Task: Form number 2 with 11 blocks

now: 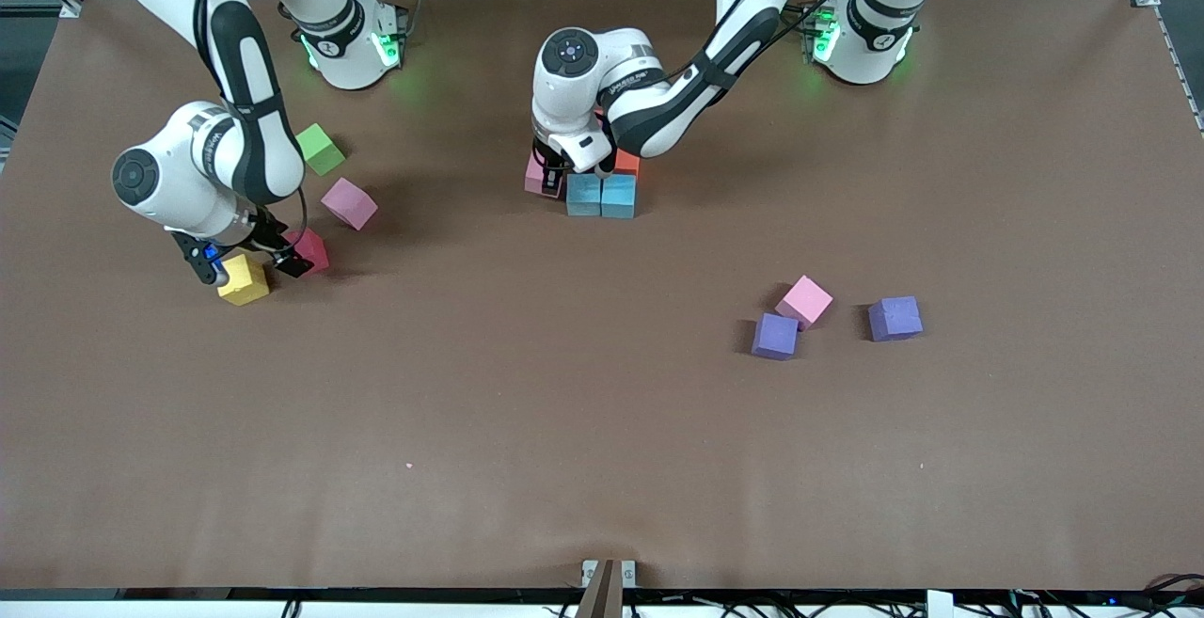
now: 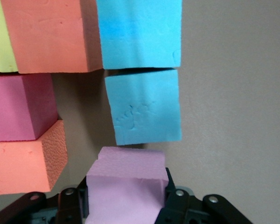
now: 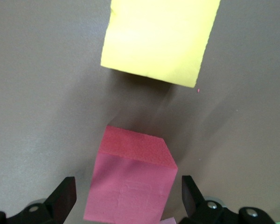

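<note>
My left gripper is shut on a pale pink block, held low beside the blocks of the number 2. Two blue blocks lie side by side there. An orange block touches them; the left wrist view also shows a magenta block, a second orange block and a yellow block's edge. My right gripper hangs open over a red block, one finger on each side. A yellow block lies just past it.
A green cube and a pink block lie near the right arm's end. A pink block and two purple blocks sit toward the left arm's end, nearer the front camera.
</note>
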You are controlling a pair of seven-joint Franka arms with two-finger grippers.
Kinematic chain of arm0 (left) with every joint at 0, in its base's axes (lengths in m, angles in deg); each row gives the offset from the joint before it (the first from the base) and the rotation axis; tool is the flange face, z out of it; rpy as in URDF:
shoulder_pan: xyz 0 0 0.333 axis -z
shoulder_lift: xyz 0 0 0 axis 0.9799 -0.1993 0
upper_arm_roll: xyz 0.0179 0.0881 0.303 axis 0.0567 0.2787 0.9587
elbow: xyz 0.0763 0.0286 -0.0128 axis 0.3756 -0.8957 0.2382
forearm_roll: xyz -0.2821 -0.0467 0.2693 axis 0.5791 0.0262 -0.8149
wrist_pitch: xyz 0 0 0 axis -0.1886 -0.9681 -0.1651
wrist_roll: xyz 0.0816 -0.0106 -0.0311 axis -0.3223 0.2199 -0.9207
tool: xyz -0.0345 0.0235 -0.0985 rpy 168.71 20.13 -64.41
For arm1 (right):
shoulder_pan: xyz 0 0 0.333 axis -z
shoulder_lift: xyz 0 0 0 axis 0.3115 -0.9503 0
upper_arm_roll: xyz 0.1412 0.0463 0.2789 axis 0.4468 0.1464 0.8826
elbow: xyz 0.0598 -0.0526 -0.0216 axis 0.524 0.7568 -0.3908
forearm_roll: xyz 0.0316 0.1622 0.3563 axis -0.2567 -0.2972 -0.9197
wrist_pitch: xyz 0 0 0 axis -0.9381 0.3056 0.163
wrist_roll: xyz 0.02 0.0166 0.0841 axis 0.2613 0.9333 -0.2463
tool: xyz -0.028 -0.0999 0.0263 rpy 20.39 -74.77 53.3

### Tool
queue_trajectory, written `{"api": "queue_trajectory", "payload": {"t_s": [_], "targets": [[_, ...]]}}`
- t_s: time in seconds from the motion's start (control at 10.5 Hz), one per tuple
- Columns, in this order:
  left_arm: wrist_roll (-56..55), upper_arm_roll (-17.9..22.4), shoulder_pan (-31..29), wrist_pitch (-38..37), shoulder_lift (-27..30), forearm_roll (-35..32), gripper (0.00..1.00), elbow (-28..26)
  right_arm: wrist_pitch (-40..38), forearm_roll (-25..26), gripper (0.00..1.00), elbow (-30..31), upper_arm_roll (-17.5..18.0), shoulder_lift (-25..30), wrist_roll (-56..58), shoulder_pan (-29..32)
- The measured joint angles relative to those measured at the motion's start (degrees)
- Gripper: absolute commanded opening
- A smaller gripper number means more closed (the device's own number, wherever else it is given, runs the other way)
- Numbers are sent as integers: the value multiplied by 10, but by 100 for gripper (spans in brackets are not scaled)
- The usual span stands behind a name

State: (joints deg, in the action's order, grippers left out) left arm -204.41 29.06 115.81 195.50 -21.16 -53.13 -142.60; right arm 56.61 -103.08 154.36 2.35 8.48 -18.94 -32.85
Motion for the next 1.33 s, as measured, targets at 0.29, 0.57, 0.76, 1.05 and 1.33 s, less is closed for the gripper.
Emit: {"api": "queue_trajectory", "payload": {"t_s": [0.29,0.57,0.76,1.05,1.33], "targets": [[0,2,1,-4,-1,0,10,0,1,-14,100,2,0,-1,4,3],[-2,8,1,-5,-2,0,10,0,11,-70,100,5,0,-12,59,6],[-7,11,1,-5,-5,0,11,0,12,-94,100,5,2,-27,85,6],[-8,12,1,-5,-16,0,11,2,11,-97,100,5,14,-36,88,6],[-20,12,2,-5,-19,0,11,6,12,-98,63,5,14,-39,96,7]]}}
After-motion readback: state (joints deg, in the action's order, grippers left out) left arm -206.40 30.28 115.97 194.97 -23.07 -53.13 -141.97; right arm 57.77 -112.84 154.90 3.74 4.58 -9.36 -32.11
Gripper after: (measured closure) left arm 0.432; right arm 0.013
